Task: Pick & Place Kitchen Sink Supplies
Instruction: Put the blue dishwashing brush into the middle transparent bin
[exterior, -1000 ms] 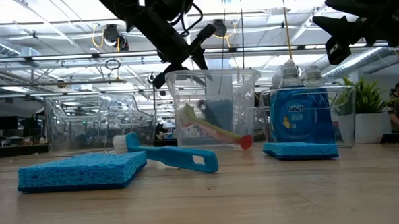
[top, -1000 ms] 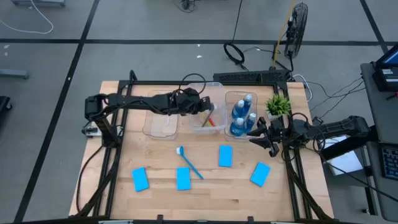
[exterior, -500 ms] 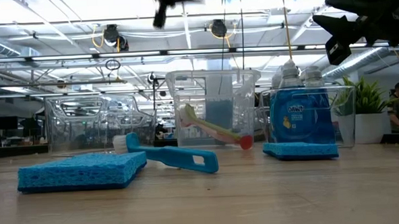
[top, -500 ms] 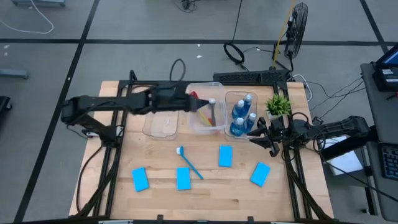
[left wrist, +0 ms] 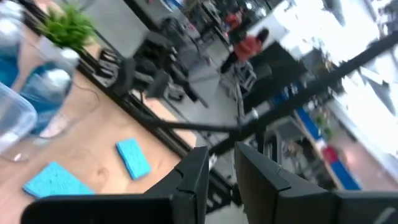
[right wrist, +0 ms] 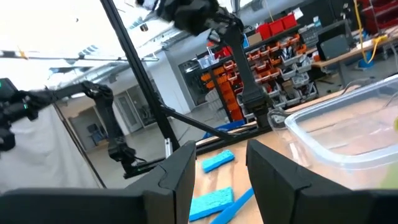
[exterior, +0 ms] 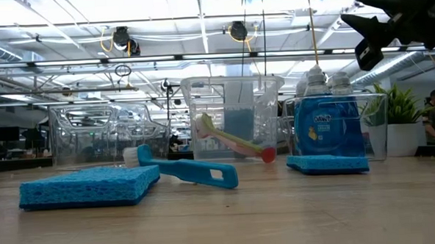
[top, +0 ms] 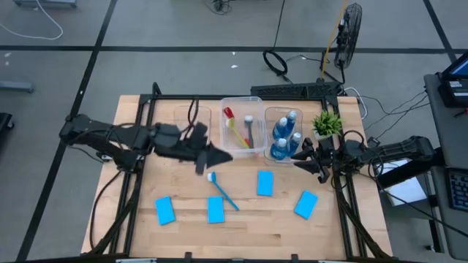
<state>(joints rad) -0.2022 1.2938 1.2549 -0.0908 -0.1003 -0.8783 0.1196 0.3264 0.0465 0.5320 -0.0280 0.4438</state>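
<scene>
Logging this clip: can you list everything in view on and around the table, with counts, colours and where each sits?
Table: one, pale wood, centre.
Clear tubs: three in a row at the table's far side: left, middle, right.
Dish brushes in the middle tub: three, red, yellow-green, dark.
Blue brush: one, on the table.
Blue bottles: three or four, tightly packed in the right tub.
Blue sponges: four on the table.
Potted plant: one, green, far right corner.
Left gripper: empty, above the blue brush.
Right gripper: empty, beside the right tub.
</scene>
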